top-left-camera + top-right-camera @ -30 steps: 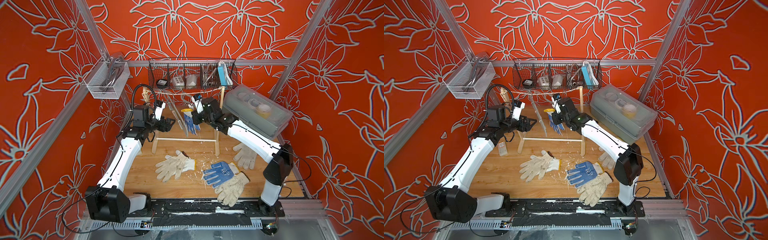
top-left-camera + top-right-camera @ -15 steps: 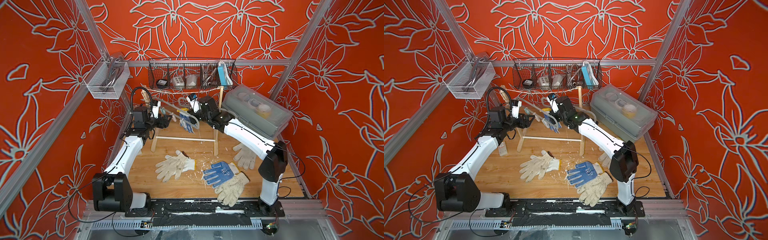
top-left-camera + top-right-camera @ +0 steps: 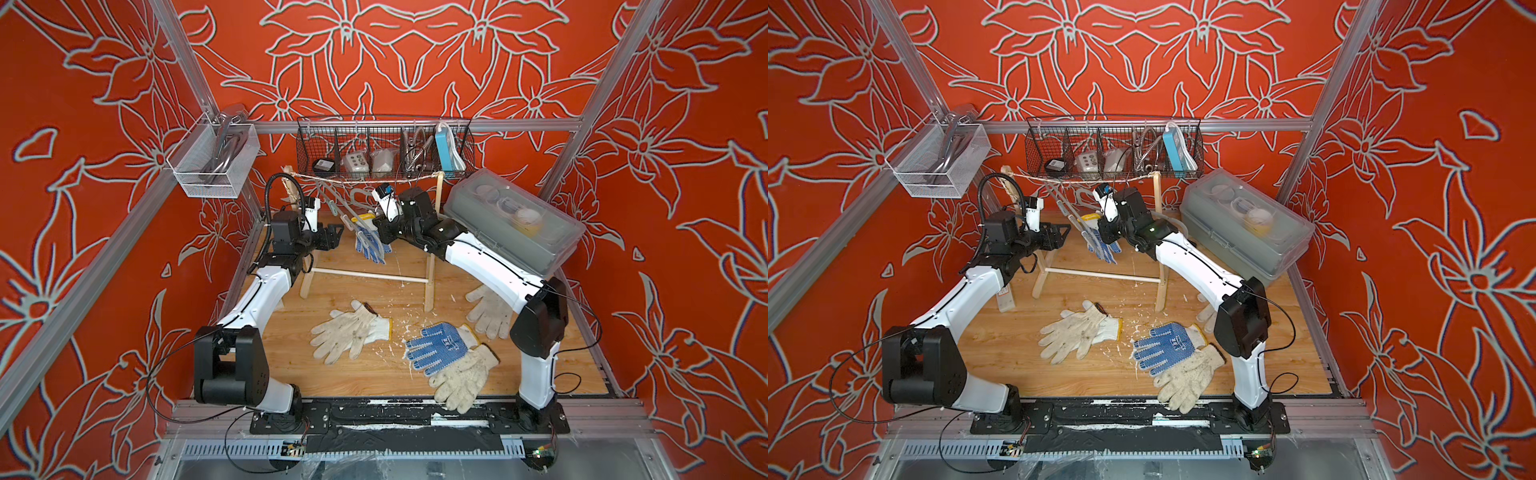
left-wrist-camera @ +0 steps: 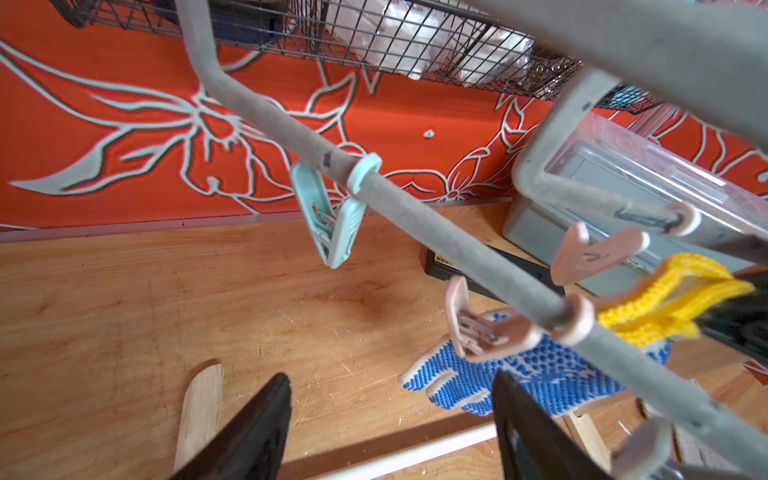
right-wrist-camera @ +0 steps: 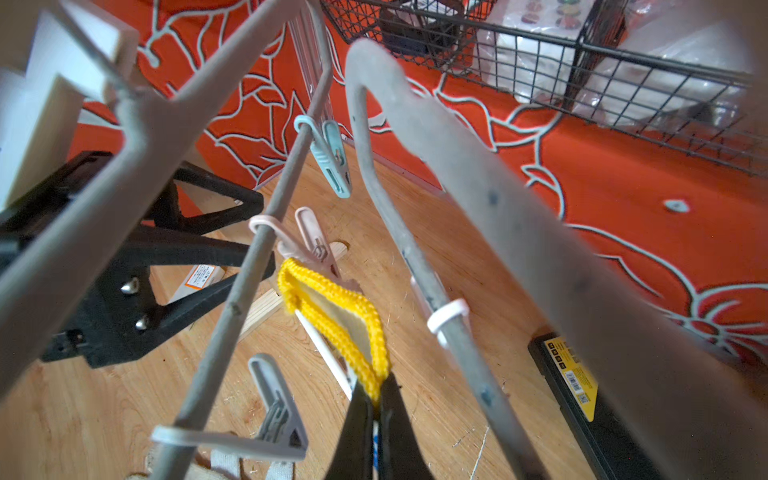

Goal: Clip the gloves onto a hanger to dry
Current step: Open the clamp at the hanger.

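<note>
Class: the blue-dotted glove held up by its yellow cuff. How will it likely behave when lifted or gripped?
Probably floppy: the glove dangles, fingers drooping, from the cuff pinched in the right gripper. Likely light: a thin pinch on the cuff edge seems enough to carry it. Its blue dots look rubbery, so the palm is probably grippy.

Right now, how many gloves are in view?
6: one blue-dotted glove in the right gripper at the hanger; two overlapping off-white gloves mid-table; a second blue-dotted glove overlapping a front off-white glove; a last glove partly behind the right arm.
</note>
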`<state>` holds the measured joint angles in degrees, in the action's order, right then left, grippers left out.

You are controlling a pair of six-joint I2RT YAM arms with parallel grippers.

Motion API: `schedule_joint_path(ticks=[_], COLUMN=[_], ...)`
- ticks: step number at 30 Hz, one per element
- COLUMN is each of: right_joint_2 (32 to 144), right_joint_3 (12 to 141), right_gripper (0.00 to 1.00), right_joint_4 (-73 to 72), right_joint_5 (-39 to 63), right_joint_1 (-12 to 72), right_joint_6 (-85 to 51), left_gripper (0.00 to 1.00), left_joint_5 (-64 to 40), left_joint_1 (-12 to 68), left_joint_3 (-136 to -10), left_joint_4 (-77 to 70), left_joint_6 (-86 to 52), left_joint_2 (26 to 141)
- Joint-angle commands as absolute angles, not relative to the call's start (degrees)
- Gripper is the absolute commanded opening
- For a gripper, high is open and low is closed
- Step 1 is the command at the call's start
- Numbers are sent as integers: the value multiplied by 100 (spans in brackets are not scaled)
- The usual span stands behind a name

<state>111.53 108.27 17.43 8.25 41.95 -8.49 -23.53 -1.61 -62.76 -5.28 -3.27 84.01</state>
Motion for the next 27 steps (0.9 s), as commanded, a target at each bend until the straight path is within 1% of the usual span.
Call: schedule_joint_path(ticks=[1, 11, 13, 16, 20, 23, 27], right_joint_2=[11284, 11229, 11168, 11019, 10760, 10687, 10890], right_joint_3=[11080, 11040, 10916, 10656, 9873, 9527, 9836], right_gripper=[0, 0, 0, 0, 0, 0, 0], right_joint_4=[1644, 1459, 1289, 1053, 292, -86, 248], right_joint_5=[147, -812, -859, -905, -881, -747, -748], right_joint_1=[4203, 4471, 4549, 4614, 4619, 4614, 4625], right_joint_6=[-1173, -1720, -1710, -1486, -863, -510, -186], left_gripper=[75, 76, 76, 76, 76, 76, 76], left_joint_5=[-2327, -2355, -2356, -2338, -2337, -2355, -2399], left_joint_1=[-120, 43, 77, 97, 99, 97, 98], left_joint_3=[-6390, -6478, -6460, -6451, -6400, -6391, -6372], left_joint_4=[-802, -583, -514, -358, -294, -238, -187], left_joint_6=[-474, -371, -320, -216, -151, -110, -71], left_joint_2=[8481, 8495, 8461, 8395, 8306, 8285, 8230])
